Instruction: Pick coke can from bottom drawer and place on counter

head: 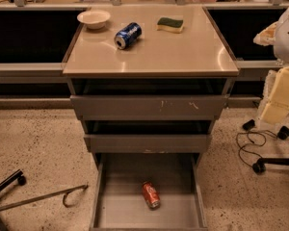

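The coke can point(151, 194) is red and lies on its side on the floor of the bottom drawer point(116, 211), a little right of the middle. The bottom drawer is pulled out wide towards the camera. The counter point(154, 52) is the glossy beige top of the grey cabinet, above the three drawers. My gripper shows at the right edge of the camera view.
On the counter lie a blue soda can point(127, 35) on its side, a white bowl point(93, 18) and a green sponge point(170, 24). The two upper drawers point(149, 107) stand slightly open. A chair base with cables point(260, 165) is at right. A bent metal bar point(62, 195) lies at left.
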`<state>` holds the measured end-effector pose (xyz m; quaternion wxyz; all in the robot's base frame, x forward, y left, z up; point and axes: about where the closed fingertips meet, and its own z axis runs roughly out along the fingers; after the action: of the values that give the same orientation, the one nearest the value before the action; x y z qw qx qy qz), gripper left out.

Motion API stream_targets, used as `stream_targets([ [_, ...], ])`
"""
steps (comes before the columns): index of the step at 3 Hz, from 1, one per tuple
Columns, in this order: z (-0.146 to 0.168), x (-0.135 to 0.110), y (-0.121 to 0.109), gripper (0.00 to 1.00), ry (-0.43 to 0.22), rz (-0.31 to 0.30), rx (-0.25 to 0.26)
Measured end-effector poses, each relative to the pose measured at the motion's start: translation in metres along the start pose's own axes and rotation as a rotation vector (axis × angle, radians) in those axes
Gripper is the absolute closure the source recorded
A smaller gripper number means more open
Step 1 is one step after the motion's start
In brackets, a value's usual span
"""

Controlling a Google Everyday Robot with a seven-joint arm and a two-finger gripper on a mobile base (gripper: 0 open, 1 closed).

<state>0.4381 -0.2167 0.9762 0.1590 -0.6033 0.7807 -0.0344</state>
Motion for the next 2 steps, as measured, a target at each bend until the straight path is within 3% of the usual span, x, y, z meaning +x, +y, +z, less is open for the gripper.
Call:
stream_targets([
  [1, 0.0, 0.0, 0.0, 0.0, 0.0, 0.0, 0.0],
  [2, 0.034, -0.002, 0.003, 0.0, -0.028, 0.024, -0.005],
])
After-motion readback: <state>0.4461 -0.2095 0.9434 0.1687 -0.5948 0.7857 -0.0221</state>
